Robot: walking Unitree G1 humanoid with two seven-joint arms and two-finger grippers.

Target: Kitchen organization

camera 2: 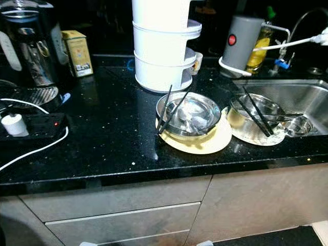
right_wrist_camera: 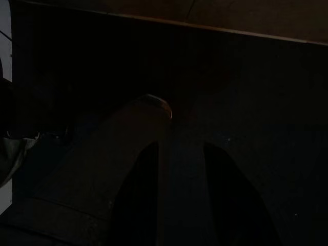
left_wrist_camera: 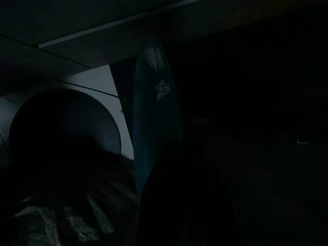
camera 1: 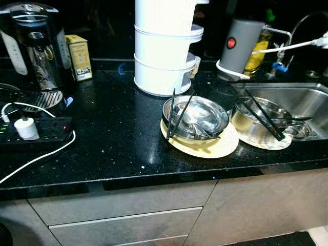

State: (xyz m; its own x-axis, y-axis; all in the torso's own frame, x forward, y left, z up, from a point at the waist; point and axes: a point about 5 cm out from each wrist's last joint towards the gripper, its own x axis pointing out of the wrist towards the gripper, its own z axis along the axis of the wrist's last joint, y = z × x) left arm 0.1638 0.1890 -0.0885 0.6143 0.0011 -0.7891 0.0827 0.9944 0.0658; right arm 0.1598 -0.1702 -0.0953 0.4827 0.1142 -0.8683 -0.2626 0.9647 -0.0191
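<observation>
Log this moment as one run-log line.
phase: approach | steel bowl with chopsticks on yellow plate | second bowl at sink edge | arms moving

Glossy black speckled stone countertop [camera 1: 118, 138], shiny steel bowl [camera 1: 197, 117] on a matt cream plate [camera 1: 220, 146], brushed metal sink [camera 1: 307, 100], smooth white plastic stacked containers [camera 1: 164, 51], mirror-polished metal kettle [camera 1: 33, 46], yellow cardboard box [camera 1: 79, 57], matt grey drawer fronts [camera 1: 128, 215]

A: Are you making out any words?
B: None; the yellow box [camera 1: 79, 56] is carrying print too small to read, and the grey canister [camera 1: 240, 45] is showing just a red dot.
</observation>
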